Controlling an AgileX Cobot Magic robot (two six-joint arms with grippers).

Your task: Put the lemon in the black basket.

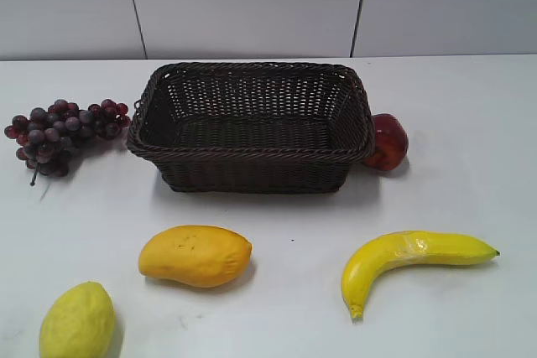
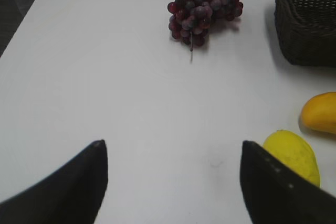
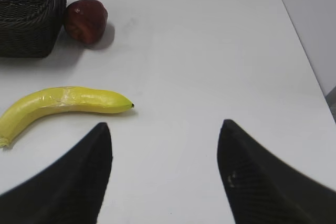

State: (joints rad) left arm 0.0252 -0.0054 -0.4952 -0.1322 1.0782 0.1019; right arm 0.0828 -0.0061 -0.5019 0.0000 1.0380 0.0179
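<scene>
Lemon (image 1: 76, 321) ×1 on table | black basket (image 1: 252, 126) ×1, seemingly holding nothing | both grippers' jaws apart

- A white table (image 1: 470, 291) is filling most of the exterior view.
- A pale grey panelled wall (image 1: 252, 2) is standing behind it, with dark seams running down.
- Soft, even light is casting faint shadows.

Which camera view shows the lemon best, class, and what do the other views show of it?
The exterior view: the lemon lies front-left on the table, almost whole, only its bottom cropped. In the left wrist view the lemon is partly hidden behind one finger of the open left end effector. The right wrist view misses it.
</scene>
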